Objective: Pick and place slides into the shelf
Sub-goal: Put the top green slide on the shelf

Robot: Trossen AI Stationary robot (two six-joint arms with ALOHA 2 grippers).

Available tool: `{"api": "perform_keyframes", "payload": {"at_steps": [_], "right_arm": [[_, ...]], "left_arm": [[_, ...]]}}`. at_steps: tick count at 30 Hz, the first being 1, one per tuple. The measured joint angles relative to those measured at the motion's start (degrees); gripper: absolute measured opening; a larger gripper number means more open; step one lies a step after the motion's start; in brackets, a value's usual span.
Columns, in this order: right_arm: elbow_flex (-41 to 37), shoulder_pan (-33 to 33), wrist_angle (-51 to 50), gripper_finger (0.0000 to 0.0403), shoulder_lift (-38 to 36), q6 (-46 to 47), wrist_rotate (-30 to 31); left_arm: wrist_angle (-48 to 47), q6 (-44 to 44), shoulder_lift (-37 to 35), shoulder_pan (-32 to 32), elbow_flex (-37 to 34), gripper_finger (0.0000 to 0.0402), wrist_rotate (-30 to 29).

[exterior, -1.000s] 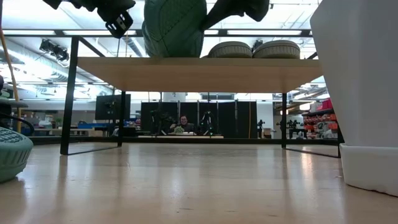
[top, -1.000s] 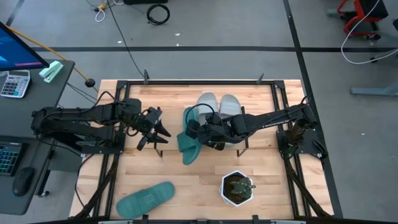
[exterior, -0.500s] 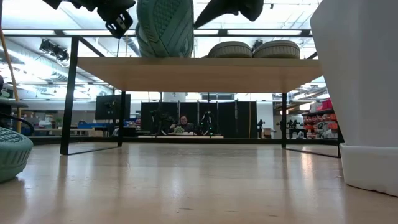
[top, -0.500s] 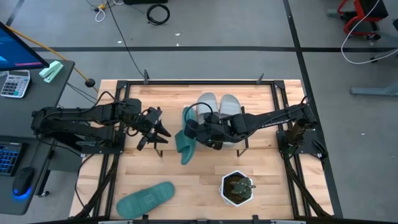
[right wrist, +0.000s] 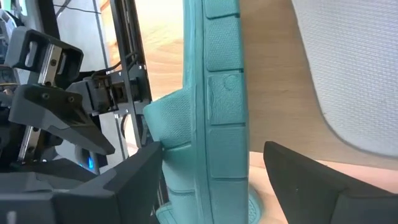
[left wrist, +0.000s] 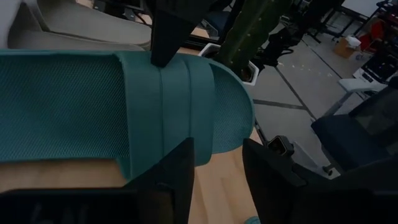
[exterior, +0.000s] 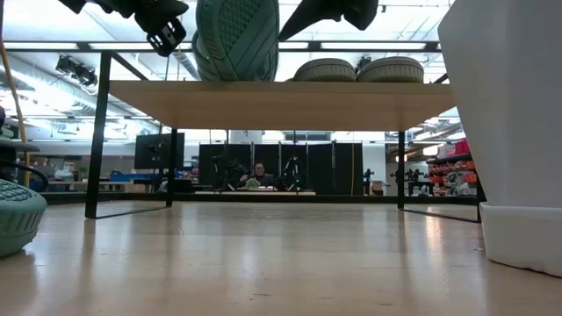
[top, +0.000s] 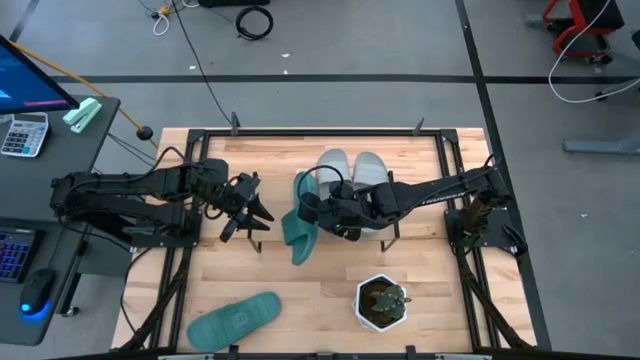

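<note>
The right end effector [top: 312,212] is at the centre of the high view, its fingers spread on both sides of a teal slide [top: 300,232] that stands on its edge on the shelf [exterior: 281,104]. I cannot tell if the fingers press it. Just right of it, two grey slides [top: 352,167] lie side by side on the shelf top. The left end effector [top: 252,212] is left of centre, half spread, with nothing between its fingers. A second teal slide [top: 233,320] lies on the table [top: 320,280] at the lower left, and a white pot with a cactus [top: 382,303] stands at the lower centre.
</note>
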Motion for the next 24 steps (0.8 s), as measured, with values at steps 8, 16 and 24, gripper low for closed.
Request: {"api": "perform_keyframes", "payload": {"at_steps": [8,16,24], "right_arm": [[0.0,0.0,-2.45,0.0285,-2.34,-3.31,-0.36],[0.0,0.0,-3.37,0.031,-3.37,-3.53,-0.85],[0.0,0.0,-8.49,0.0286,-5.88,-4.98,-0.81]], "left_arm": [[-0.14,0.58,0.0,0.0,0.0,0.0143,-0.01],[-0.31,0.63,0.0,0.0,0.0,0.0141,-0.01],[-0.47,0.6,0.0,0.0,0.0,0.0143,-0.01]]}}
